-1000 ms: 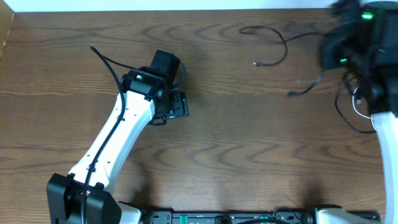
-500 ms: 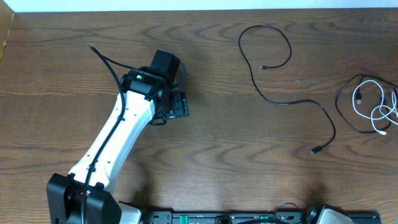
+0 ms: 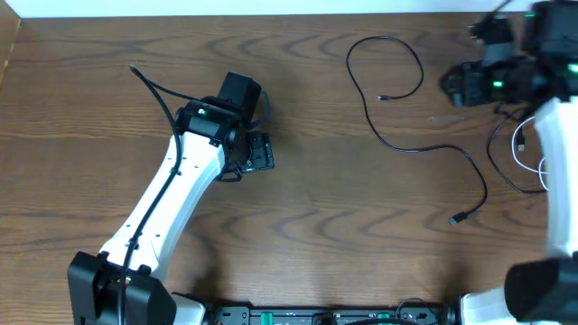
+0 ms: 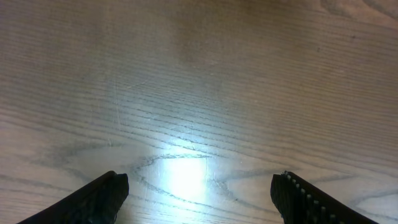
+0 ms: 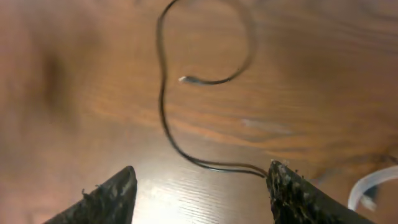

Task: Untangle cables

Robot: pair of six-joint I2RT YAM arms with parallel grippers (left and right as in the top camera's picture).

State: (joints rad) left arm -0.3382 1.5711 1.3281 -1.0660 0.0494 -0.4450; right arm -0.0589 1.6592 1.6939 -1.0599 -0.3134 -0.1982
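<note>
One black cable lies spread on the table, from a loop at the back down to its plug. A white cable and a second black cable lie coiled together at the right edge. My right gripper hovers open at the back right, just right of the loop. In the right wrist view the black cable runs from its loop to beside the right fingertip, and the gripper holds nothing. My left gripper stands open over bare wood.
The left arm stretches diagonally across the left half of the table. Its own thick black lead arcs behind it. The white cable's end shows at the lower right of the right wrist view.
The black cable, bunched near the back a second ago, now lies spread out. My right gripper has opened and let it go. The left arm has not moved.
</note>
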